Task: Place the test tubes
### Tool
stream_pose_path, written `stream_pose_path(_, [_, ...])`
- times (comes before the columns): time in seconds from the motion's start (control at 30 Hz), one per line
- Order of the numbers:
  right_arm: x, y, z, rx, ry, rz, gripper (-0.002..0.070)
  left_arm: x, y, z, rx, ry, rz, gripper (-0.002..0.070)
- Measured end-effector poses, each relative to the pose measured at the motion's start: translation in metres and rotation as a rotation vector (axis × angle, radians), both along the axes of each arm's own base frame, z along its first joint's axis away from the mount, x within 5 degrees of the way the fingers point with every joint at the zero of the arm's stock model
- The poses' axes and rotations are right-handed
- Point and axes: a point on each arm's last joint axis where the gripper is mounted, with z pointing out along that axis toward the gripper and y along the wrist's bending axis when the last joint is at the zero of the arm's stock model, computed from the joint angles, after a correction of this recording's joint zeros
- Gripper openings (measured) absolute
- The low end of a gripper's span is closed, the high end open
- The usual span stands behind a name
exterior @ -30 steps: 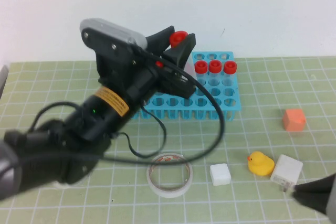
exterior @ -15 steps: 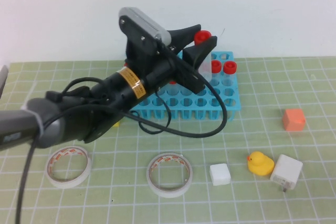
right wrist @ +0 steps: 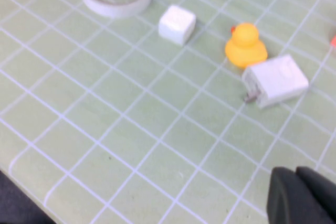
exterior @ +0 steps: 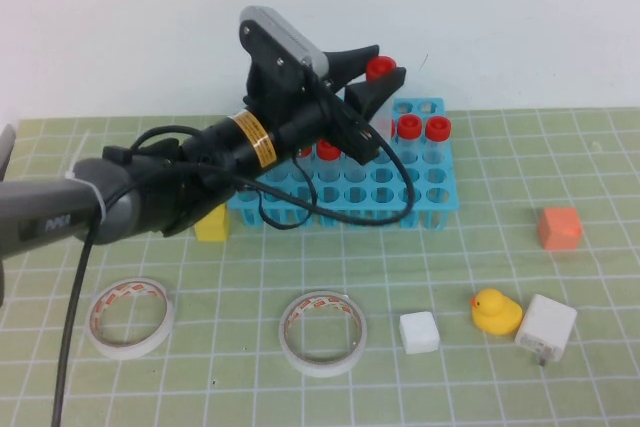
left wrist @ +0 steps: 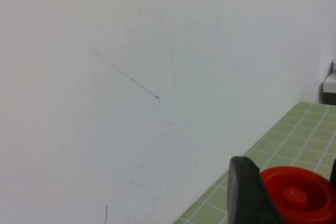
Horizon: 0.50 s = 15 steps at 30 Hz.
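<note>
One red-capped test tube (exterior: 377,68) stays clamped in our left gripper (exterior: 388,75), which has swung over the blue rack's (exterior: 440,209) back row beside the seated tubes (exterior: 438,129), so lowering comes next; our right gripper (right wrist: 302,195), pinched shut, hangs well short of the rack.

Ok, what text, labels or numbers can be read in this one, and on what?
Nothing reads clearly.
Yellow label on the left arm: black print, too small.
Grey sleeve on that arm: white lettering, blurred.
Tape rolls: red print inside, unreadable.
Left end effector, gripping a test tube over the rack: no text.
Right end effector, shut above the mat: no text.
</note>
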Motion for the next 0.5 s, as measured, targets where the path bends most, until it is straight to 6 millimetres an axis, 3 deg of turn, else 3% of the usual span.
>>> stream_pose_path(0.23, [0.0,-0.003,-0.012,-0.018,0.023,-0.034,0.0006,0.011,-0.002,-0.012,0.021,0.037,-0.04,0.0269])
stream_pose_path(0.5, [0.001,-0.004,-0.012,-0.02,0.013,-0.047,0.0006,0.022,-0.002,-0.037,0.004,0.081,0.012,0.0269])
